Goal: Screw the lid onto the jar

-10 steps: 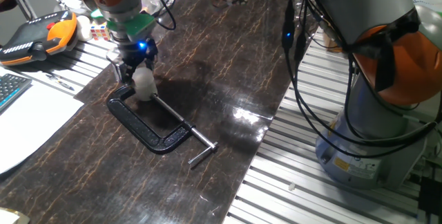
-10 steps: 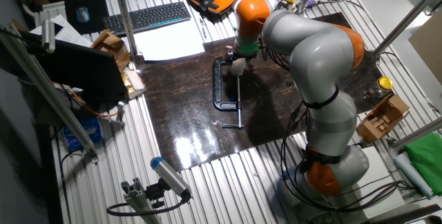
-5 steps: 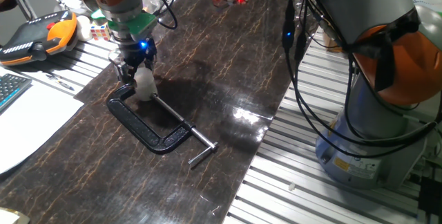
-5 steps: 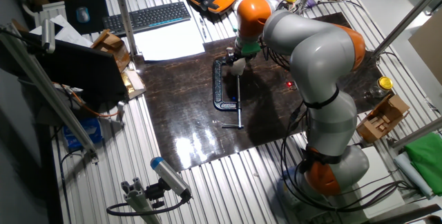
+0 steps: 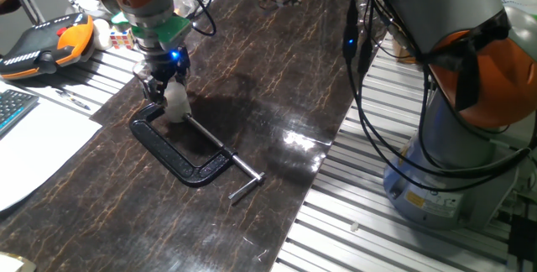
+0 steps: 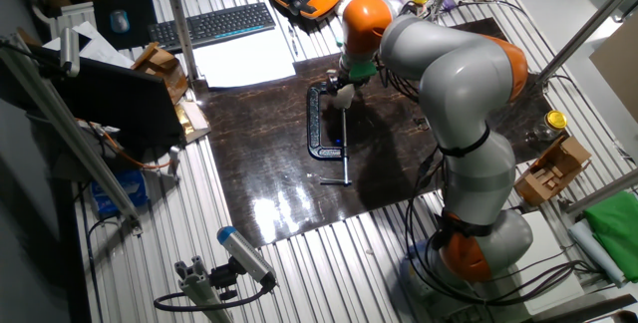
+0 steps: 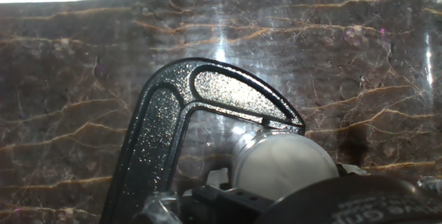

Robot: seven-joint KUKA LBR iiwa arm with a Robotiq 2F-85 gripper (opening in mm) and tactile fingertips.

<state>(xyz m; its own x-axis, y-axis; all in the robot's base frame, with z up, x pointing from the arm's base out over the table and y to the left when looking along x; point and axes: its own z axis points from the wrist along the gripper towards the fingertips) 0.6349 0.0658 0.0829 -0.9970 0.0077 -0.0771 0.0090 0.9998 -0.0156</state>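
Note:
The small whitish jar [image 5: 176,112] stands on the dark mat inside the mouth of a black C-clamp [image 5: 180,153], near the clamp's upper end. The pale lid [image 5: 174,94] sits on top of the jar and fills the bottom of the hand view as a round white cap [image 7: 283,165]. My gripper [image 5: 168,91] points straight down over it and is still mostly open around the lid, with its fingers on either side. In the other fixed view the gripper [image 6: 342,86] and jar [image 6: 343,96] show at the top of the clamp [image 6: 317,129]. The join between lid and jar is too small to make out.
The clamp's screw bar [image 5: 239,171] runs toward the mat's front edge. An orange teach pendant [image 5: 42,41], white paper [image 5: 29,150] and a keyboard [image 6: 209,24] lie left of the mat. A gold-lidded jar [image 6: 555,121] stands far off beside the robot base [image 5: 453,163].

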